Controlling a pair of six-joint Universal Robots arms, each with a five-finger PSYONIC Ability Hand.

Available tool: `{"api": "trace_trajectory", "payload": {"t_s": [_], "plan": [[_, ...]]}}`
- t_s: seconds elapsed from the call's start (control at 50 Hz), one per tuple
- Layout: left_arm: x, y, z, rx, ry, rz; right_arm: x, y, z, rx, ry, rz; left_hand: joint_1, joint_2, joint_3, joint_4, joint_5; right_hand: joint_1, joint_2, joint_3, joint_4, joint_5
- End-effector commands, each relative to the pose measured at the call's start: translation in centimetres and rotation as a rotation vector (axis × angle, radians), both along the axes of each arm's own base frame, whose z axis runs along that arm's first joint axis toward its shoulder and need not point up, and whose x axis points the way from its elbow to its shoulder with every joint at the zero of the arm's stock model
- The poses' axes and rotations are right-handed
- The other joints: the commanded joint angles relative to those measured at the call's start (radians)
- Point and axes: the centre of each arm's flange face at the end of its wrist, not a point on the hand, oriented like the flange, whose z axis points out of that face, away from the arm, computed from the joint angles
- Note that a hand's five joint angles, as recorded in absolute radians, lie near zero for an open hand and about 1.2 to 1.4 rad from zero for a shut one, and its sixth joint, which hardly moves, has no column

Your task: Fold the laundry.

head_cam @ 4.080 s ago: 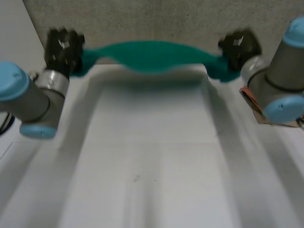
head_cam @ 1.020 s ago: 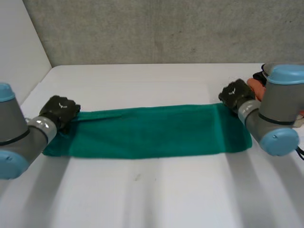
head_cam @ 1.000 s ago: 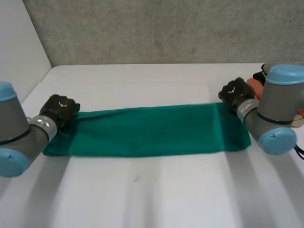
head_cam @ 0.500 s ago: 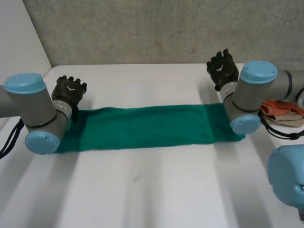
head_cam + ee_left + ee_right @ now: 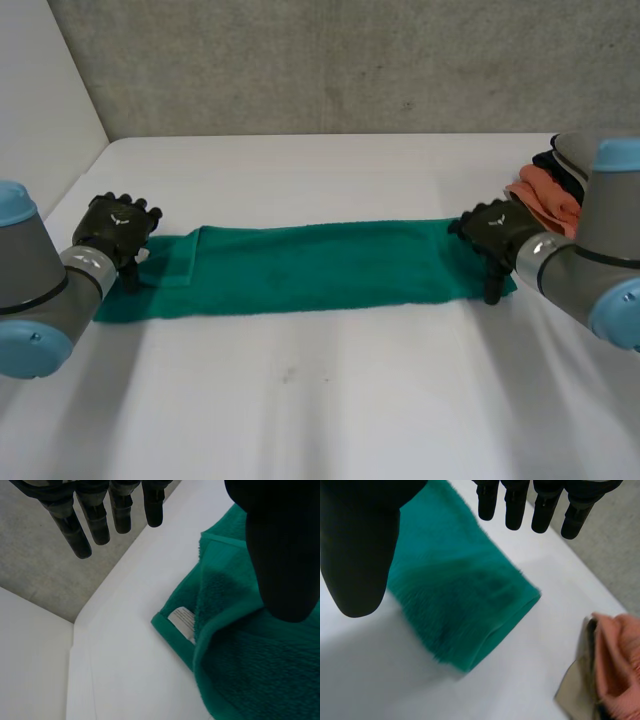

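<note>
A long green terry towel (image 5: 310, 268) is lying across the white table (image 5: 320, 400). Beyond its right end, crumpled orange clothes (image 5: 545, 197) are sitting.

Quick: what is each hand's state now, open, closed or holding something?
Left hand: open, at one end of the green towel.
Right hand: open, at the other end.

The long folded terry towel (image 5: 310, 265) is a plain deep green throughout, without print or stripe, and the small sewn label (image 5: 182, 622) on it is white with faint grey marks. The smooth table (image 5: 320, 400) is plain white. The left robot hand (image 5: 115, 228) and the right robot hand (image 5: 495, 232) are matt black, each with a small white mark on its back. The left arm (image 5: 40, 290) and right arm (image 5: 600, 285) are grey with light-blue caps. The crumpled cloth (image 5: 545, 197) is salmon-orange, the rough back wall (image 5: 330, 65) speckled grey.
</note>
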Motion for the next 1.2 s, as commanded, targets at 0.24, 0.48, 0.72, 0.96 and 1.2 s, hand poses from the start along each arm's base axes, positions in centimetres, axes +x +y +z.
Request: {"api": "trace_trajectory", "payload": {"t_s": [0.24, 0.48, 0.72, 0.96, 1.2], "plan": [[-0.6, -3.0, -3.2, -0.062, 0.009, -0.022, -1.0, 0.0, -2.3, -0.028, -0.021, -0.012, -0.015, -0.031, -0.036, -0.028, -0.046, 0.092, 0.102, 0.106, 0.105, 0.099], [0.4, -8.0, -4.4, -0.141, 0.01, 0.027, -1.0, 0.2, -2.6, -0.019, -0.019, -0.011, 0.01, -0.007, -0.012, -0.003, -0.022, 0.095, 0.105, 0.109, 0.108, 0.102], [0.3, -7.8, -0.5, -0.273, 0.048, 0.1, -1.2, 0.6, -3.0, -0.008, -0.019, -0.014, -0.008, -0.025, -0.029, -0.021, -0.039, 0.124, 0.134, 0.138, 0.137, 0.131], [-0.6, -2.6, 2.4, -0.261, 0.08, 0.061, -0.9, 0.6, -2.9, -0.014, -0.024, 0.019, -0.014, -0.031, -0.035, -0.027, -0.045, 0.28, 0.29, 0.294, 0.293, 0.287], [-2.0, 0.2, 2.8, -0.233, 0.148, -0.004, -1.1, -0.9, -3.7, -0.058, -0.023, 0.003, -0.014, -0.031, -0.035, -0.027, -0.045, 0.327, 0.337, 0.341, 0.34, 0.334]]}}
